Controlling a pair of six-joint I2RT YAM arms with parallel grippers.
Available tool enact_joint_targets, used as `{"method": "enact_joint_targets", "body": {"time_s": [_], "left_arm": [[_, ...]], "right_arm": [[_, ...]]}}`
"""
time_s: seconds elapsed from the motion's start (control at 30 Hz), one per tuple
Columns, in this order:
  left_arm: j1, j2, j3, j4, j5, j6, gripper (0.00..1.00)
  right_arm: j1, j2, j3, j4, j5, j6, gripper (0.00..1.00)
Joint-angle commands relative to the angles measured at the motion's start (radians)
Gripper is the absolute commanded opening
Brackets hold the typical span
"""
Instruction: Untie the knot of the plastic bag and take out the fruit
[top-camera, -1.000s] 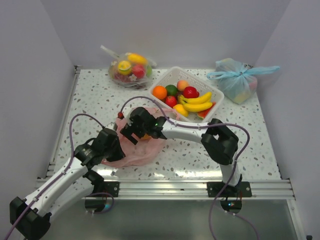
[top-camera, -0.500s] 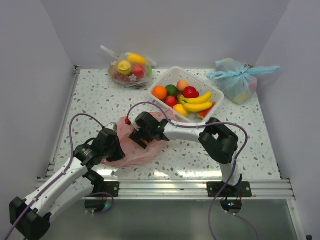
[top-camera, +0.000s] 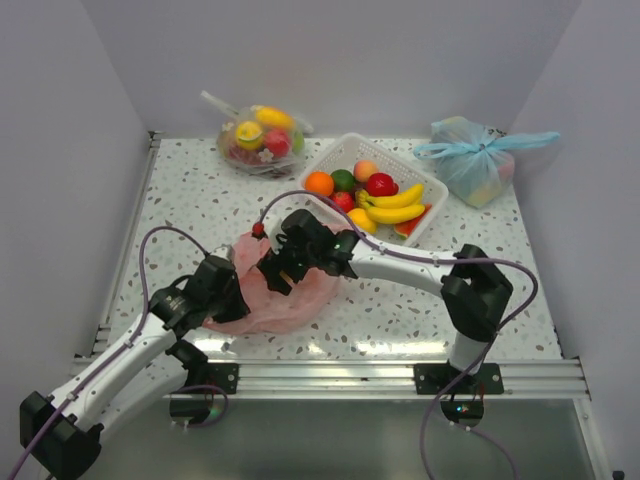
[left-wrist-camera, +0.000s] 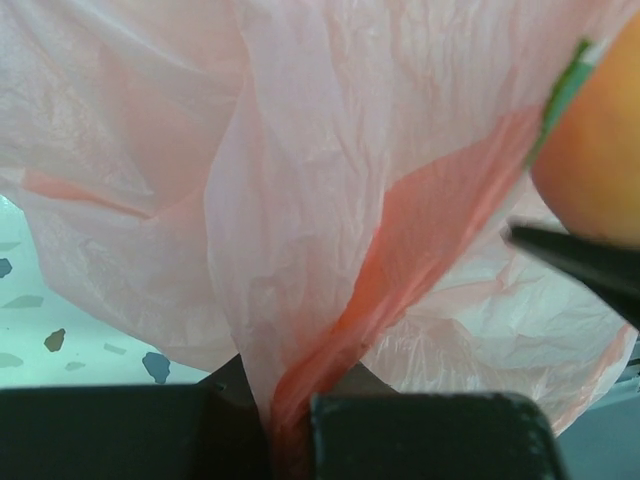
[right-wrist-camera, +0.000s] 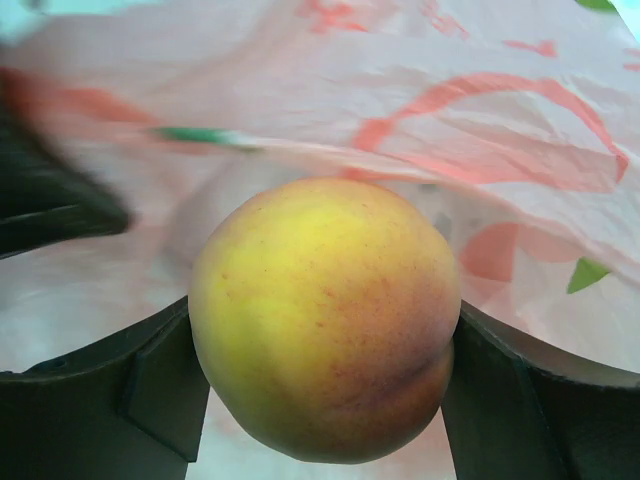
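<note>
The pink plastic bag lies crumpled near the table's front left. My left gripper is shut on a gathered strip of its film, pinched between the jaws. My right gripper reaches into the bag's open mouth. Both its fingers press against the sides of a yellow-red peach. The same peach shows at the right edge of the left wrist view. The knot is not visible in any view.
A white basket at the back holds an orange, apples, bananas and other toy fruit. A clear bag of fruit sits back left. A light blue tied bag sits back right. Walls close in on the left, right and back.
The right arm's elbow swung to the right and its gripper shifted slightly right over the bag. Its jaws narrowed onto the peach. The left gripper kept its hold.
</note>
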Motion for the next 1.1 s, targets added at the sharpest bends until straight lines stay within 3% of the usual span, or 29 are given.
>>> {"method": "enact_joint_targets", "body": {"time_s": [0.0, 0.23, 0.4, 0.53, 0.67, 0.73, 0.9, 0.93, 1.07], "left_arm": [[-0.007, 0.003, 0.054, 0.006, -0.034, 0.014, 0.00], [-0.007, 0.038, 0.120, -0.020, -0.087, 0.058, 0.00], [-0.007, 0.043, 0.124, -0.024, -0.093, 0.068, 0.00], [-0.007, 0.042, 0.126, -0.020, -0.084, 0.088, 0.00], [-0.007, 0.046, 0.141, 0.000, -0.064, 0.132, 0.00], [-0.007, 0.045, 0.155, 0.021, -0.053, 0.152, 0.00], [-0.007, 0.029, 0.199, 0.084, -0.012, 0.248, 0.00], [-0.007, 0.017, 0.204, 0.095, -0.007, 0.264, 0.00], [-0.007, -0.021, 0.235, 0.153, 0.091, 0.397, 0.00]], "right_arm": [[-0.002, -0.097, 0.058, -0.062, -0.211, 0.021, 0.39], [-0.029, -0.218, 0.159, -0.198, -0.355, 0.009, 0.34], [-0.210, -0.282, 0.233, -0.171, -0.406, 0.099, 0.34], [-0.347, -0.282, 0.257, -0.139, -0.273, 0.129, 0.36], [-0.501, -0.206, 0.262, -0.119, -0.052, 0.210, 0.36], [-0.549, -0.123, 0.279, -0.116, -0.035, 0.244, 0.37], [-0.602, 0.052, 0.398, -0.160, 0.028, 0.267, 0.53], [-0.603, 0.102, 0.424, -0.175, 0.031, 0.265, 0.69], [-0.603, 0.107, 0.454, -0.197, 0.028, 0.265, 0.99]]}}
